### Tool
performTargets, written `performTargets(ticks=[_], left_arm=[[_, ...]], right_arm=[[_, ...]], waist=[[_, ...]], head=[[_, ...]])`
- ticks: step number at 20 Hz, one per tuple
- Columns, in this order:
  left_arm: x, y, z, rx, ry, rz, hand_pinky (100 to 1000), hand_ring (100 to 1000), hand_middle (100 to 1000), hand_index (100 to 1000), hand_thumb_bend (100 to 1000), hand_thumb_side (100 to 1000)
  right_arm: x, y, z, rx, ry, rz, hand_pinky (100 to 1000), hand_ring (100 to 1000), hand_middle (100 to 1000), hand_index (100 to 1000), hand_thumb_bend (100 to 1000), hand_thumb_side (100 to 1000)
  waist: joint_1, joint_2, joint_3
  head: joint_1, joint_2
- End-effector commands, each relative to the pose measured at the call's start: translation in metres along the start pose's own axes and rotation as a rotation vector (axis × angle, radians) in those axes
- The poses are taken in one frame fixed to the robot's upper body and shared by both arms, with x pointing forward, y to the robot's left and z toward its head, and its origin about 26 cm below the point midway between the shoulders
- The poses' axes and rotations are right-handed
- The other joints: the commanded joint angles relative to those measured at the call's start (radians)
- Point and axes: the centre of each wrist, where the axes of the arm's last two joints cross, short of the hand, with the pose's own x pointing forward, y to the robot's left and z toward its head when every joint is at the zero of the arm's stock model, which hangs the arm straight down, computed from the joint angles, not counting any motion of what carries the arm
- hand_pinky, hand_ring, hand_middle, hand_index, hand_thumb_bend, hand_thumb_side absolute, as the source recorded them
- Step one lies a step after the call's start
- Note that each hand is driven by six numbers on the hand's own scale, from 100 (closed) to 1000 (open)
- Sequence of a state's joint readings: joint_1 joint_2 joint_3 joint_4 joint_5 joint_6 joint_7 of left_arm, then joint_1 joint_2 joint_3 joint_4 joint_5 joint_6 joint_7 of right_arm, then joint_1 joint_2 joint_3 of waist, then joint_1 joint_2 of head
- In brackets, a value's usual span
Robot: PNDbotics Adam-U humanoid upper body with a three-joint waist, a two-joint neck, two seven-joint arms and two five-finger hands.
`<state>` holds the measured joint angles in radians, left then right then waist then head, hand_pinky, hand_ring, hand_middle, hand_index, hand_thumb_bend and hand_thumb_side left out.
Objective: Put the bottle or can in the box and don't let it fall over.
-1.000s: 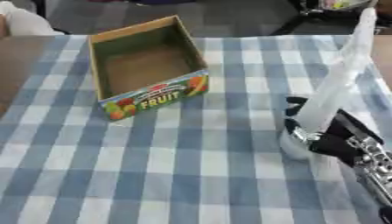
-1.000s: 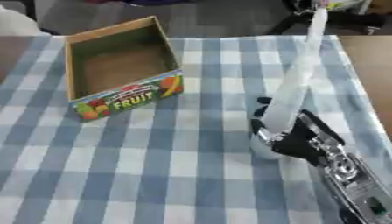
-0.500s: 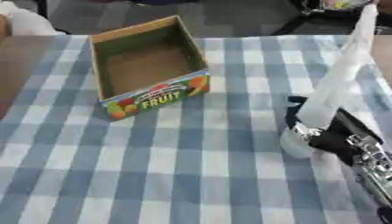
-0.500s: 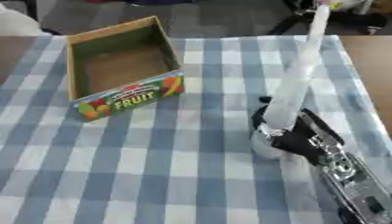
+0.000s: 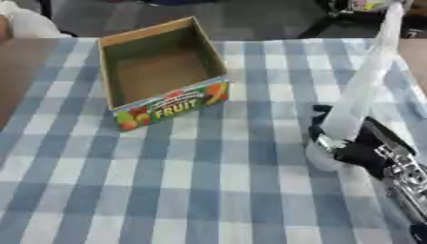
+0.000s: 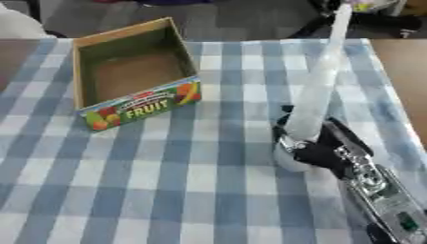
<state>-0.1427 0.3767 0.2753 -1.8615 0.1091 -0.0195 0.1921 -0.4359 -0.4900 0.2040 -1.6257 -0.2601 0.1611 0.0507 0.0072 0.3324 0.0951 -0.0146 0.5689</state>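
Observation:
A tall, slim white bottle (image 5: 363,89) stands at the right of the blue-and-white checked tablecloth (image 5: 208,181), its base on the cloth and its top slanting toward the upper right of the picture. My right hand (image 5: 360,151) comes in from the lower right, and its black fingers are curled round the bottle's lower part. The open cardboard box (image 5: 173,103), with "FRUIT" and fruit pictures on its near wall, sits at the upper left with nothing inside. It is well apart from the bottle. My left hand is out of sight.
Bare brown tabletop shows beside the cloth at the left (image 5: 21,71) and at the right (image 6: 404,71). Beyond the far edge lie dark floor and a black stand (image 5: 333,19). A white rounded object (image 5: 29,24) sits past the far left corner.

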Motion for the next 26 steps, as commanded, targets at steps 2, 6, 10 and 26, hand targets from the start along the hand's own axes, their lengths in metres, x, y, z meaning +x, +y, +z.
performTargets(ticks=[2, 6, 10, 26], left_arm=[[0.007, 0.005, -0.004, 0.006, -0.028, -0.011, 999, 493, 603, 757, 782, 387], [0.008, 0.005, -0.005, 0.008, -0.029, -0.012, 1000, 493, 603, 757, 783, 387], [0.008, 0.006, -0.005, 0.009, -0.03, -0.015, 1000, 494, 603, 757, 782, 388], [0.01, 0.005, -0.005, 0.001, -0.034, -0.023, 1000, 493, 602, 756, 785, 387]], right_arm=[[0.013, -0.005, 0.003, 0.013, -0.005, 0.028, 810, 907, 920, 289, 100, 154], [0.026, -0.005, 0.004, 0.021, -0.02, 0.021, 809, 907, 920, 285, 100, 145], [0.041, -0.007, 0.004, 0.024, -0.044, 0.015, 809, 906, 919, 275, 100, 137], [0.133, -0.002, -0.03, 0.022, -0.219, 0.035, 803, 900, 904, 279, 100, 104]], waist=[[-0.001, -0.019, 0.0], [-0.003, -0.022, 0.0], [-0.006, -0.026, -0.001], [-0.017, -0.032, 0.016]], head=[[0.003, -0.008], [0.004, -0.006], [0.005, -0.004], [-0.004, -0.003]])
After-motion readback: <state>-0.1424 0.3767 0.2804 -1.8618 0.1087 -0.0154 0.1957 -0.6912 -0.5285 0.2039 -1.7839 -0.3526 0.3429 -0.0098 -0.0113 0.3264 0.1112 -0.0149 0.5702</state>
